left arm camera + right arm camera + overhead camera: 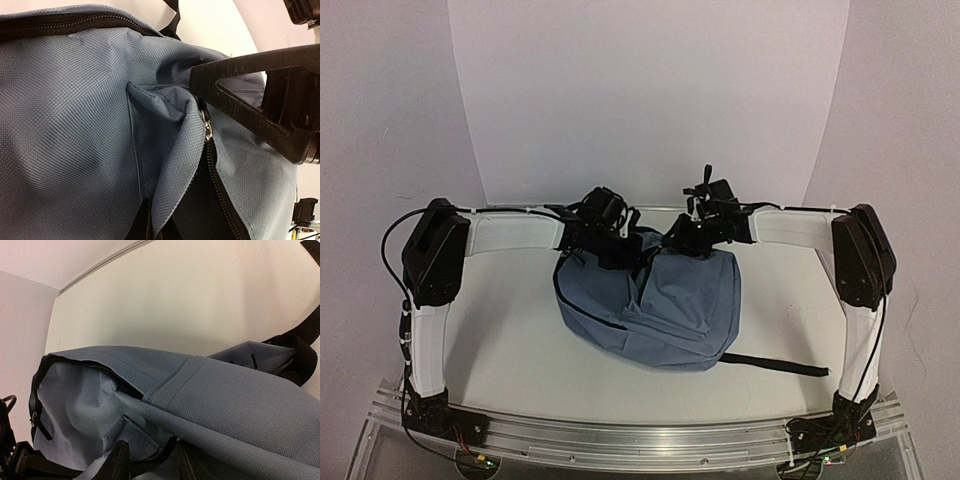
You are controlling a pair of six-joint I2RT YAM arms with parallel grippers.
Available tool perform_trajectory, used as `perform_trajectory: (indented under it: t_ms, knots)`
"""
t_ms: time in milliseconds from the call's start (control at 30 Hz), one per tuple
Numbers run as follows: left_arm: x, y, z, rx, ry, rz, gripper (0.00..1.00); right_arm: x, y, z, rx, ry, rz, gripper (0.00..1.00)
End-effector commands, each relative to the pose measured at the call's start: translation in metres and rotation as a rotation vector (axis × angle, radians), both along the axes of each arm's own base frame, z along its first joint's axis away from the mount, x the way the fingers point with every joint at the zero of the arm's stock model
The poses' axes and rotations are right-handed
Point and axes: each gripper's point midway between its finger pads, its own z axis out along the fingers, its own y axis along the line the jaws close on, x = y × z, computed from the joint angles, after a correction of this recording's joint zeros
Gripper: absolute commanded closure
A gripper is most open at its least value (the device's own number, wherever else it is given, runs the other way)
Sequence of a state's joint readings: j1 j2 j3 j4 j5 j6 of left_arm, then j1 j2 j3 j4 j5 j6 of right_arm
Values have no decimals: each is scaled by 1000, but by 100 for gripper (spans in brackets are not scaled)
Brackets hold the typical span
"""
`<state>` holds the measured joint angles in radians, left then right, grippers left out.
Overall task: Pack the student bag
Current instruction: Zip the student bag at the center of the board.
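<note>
The student bag (660, 300) lies slumped in the middle of the desk (510, 330). Its top end points to 12 o'clock, and one black strap (780, 367) trails off toward 4 o'clock. Both arms meet at that far end. The left fingers (618, 250) are at about 11 o'clock on the bag, clenched on a fold of grey-blue fabric just beside the zipper (212, 165). The zipper's teeth are already parted below the slider, showing dark lining. The right fingers (120, 462) are at about 1 o'clock and stand somewhat apart, with the rim of the bag bunched between them. I cannot tell whether they pinch it or only straddle it. The step in hand looks like getting the mouth of the bag open and held. Nothing to go inside shows in any view, so packing proper seems hardly begun. The next move probably needs one side to anchor the cloth while the other draws the opening wider. The pull should follow the zipper line, since the soft fabric is likely to slip or drag the whole bag.
</note>
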<state>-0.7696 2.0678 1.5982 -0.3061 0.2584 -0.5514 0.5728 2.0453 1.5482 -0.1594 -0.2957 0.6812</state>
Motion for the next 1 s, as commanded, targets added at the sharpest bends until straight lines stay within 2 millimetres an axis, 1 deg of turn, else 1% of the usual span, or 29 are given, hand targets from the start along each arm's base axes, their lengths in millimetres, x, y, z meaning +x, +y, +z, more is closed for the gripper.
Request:
perform_trajectory:
  t_ms: [0,67,133,233,300,367,433,500,533,567,633,733,833,900,967]
  knots:
    - [-8,8,-27,65,61,11,100,4,9,-1,33,-4,4,69]
    - [-8,8,-26,62,61,10,100,7,10,0,46,-8,2,71]
    - [-8,8,-26,61,61,12,100,9,14,1,64,-14,4,76]
    - [-7,9,-23,56,53,23,100,13,21,3,99,-18,11,88]
    - [-7,9,-19,42,46,28,100,14,25,9,131,-33,17,99]
    - [-7,9,-13,27,40,36,99,15,27,23,176,-67,22,100]
    - [-7,12,-4,16,35,50,94,14,28,43,219,-114,24,100]
    - [-8,18,7,18,28,75,81,11,28,65,256,-171,39,100]
    - [-9,22,18,11,17,88,76,9,27,73,267,-189,47,100]
    - [-11,25,24,9,12,98,73,6,27,81,276,-208,55,100]
    - [-15,32,42,-10,-4,107,67,1,26,88,284,-232,73,100]
    - [-21,43,59,-27,0,123,60,-7,28,93,297,-245,100,100]
    - [-22,58,67,-40,22,152,56,-21,31,99,311,-263,134,100]
    - [-19,66,69,-54,37,169,54,-31,34,103,307,-279,153,100]
    - [-15,66,71,-74,42,168,51,-37,35,102,300,-281,165,100]
